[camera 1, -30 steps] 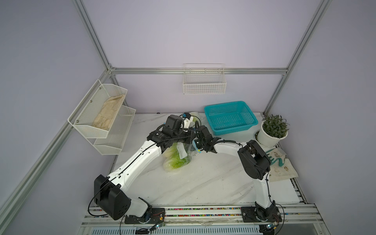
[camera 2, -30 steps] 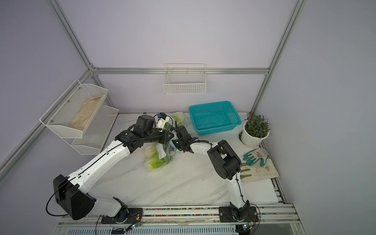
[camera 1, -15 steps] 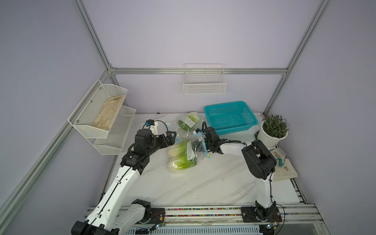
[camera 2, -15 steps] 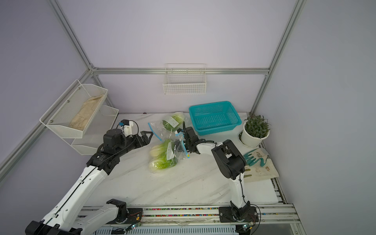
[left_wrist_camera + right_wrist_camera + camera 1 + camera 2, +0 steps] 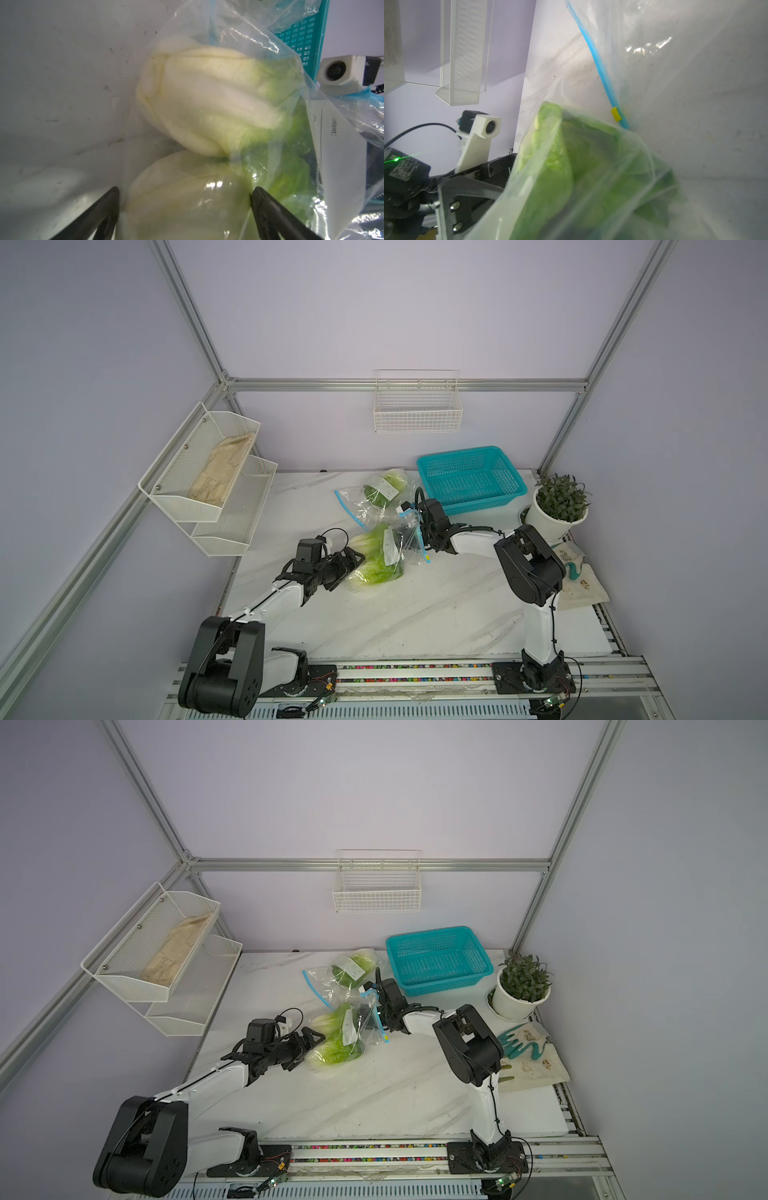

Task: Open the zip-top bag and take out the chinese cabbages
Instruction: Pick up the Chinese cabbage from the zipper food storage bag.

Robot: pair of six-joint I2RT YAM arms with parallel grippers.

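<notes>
The clear zip-top bag (image 5: 409, 545) (image 5: 368, 1021) with a blue zip strip (image 5: 600, 68) lies mid-table. Two light-green chinese cabbages (image 5: 374, 568) (image 5: 332, 1048) lie side by side in its plastic, white bases toward my left arm. A rounder, darker cabbage (image 5: 382, 491) (image 5: 351, 971) lies behind them in crinkled plastic. My left gripper (image 5: 353, 561) (image 5: 312, 1041) (image 5: 185, 199) is open, its fingers (image 5: 110, 209) on either side of the nearer cabbage's base (image 5: 187, 207). My right gripper (image 5: 417, 529) (image 5: 377, 1011) is shut on the bag's zip edge; plastic hides its jaws in the right wrist view.
A teal basket (image 5: 469, 479) stands at the back right and a potted plant (image 5: 561, 504) beside it. Gloves on a cloth (image 5: 577, 576) lie by the right edge. A white mesh shelf (image 5: 208, 477) hangs on the left wall, a wire basket (image 5: 417, 406) on the back wall.
My left arm left the bag's far side, swung out to the left, then came in low at the cabbages' white bases, its gripper opening. The darker cabbage now lies at the back.
</notes>
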